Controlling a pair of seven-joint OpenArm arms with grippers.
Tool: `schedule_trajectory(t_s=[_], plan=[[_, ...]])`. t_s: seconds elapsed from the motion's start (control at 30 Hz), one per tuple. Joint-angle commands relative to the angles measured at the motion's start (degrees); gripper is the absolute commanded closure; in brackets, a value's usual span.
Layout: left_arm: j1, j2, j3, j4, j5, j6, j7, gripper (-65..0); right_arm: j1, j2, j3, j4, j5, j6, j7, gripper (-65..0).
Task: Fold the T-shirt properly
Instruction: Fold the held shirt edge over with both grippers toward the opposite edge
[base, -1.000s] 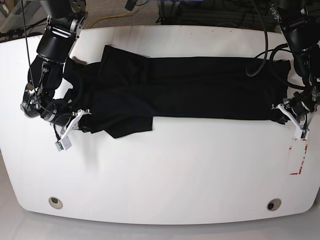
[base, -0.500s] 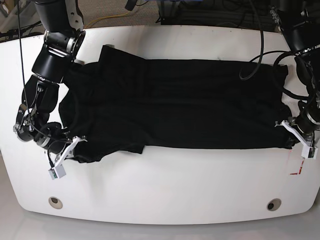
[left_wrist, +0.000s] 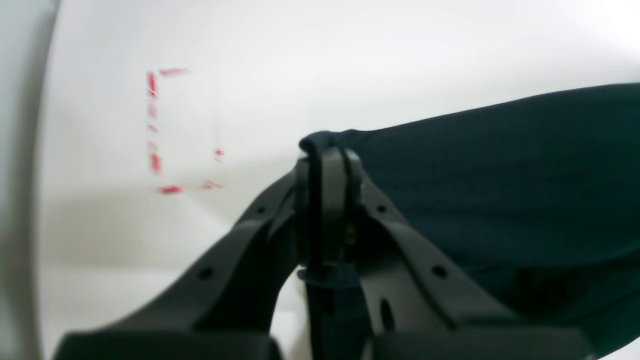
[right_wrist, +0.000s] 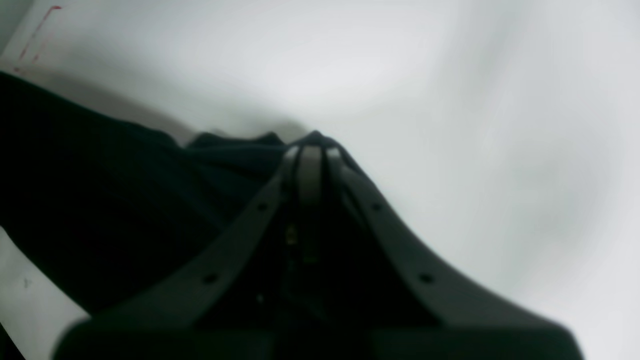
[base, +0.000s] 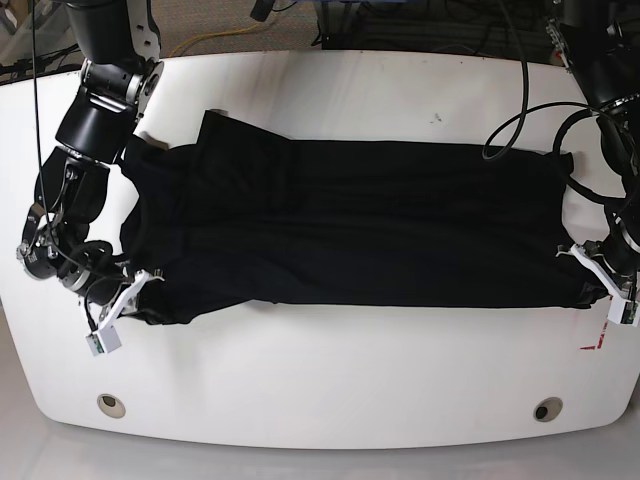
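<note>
T-shirt lies stretched across the white surface, its near edge pinched at both ends. My left end effector at 3 o'clock and right end effector at 8 o'clock are clamped on cloth. I judge a lengthwise fold underway; next, both ends must travel evenly.

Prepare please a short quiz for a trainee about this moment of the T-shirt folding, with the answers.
1. True or false: the left gripper is shut on the T-shirt.
2. What does the right gripper pinch? A) cable B) T-shirt edge C) nothing
3. Which colour are the marks on the table near the left gripper?

Key: 1 true; 2 B; 3 red.
</note>
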Motion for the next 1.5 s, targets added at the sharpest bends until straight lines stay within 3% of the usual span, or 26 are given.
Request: schedule_trajectory(t_s=[0.0, 0.17, 0.57, 0.83, 1.17, 1.47], plan=[[0.46, -1.45, -0.34, 2.91, -0.47, -1.59, 0.01, -0.3, -0.14, 1.49, 0.23, 3.46, 3.02, 0.10, 0.59, 0.0], [4.59, -1.36, -0.34, 5.46, -0.30, -3.44, 0.28, -0.3, -4.80, 2.64, 0.32, 5.57, 6.01, 0.10, -0.64, 0.0], [12.94, -4.17, -0.25, 5.55, -0.30, -3.62, 0.19, -0.4, -18.43, 2.99, 0.40, 13.13, 13.48, 0.10, -0.91, 0.0], [19.62, -5.84, -0.34, 5.73, -0.21, -8.01, 0.37, -0.4, -25.55, 2.99, 2.51, 17.44, 13.66, 0.10, -2.05, 0.0], [23.14, -6.54, -1.31, -0.08, -0.12, -8.28, 0.01, -0.4, -28.10, 2.99, 5.06, 11.63, 11.46, 0.10, -2.05, 0.0], [22.97, -8.74, -1.04, -5.26, -0.12, -8.28, -0.07, -1.1, -28.28, 5.71, 6.12, 6.80, 11.46, 0.10, -1.96, 0.0]])
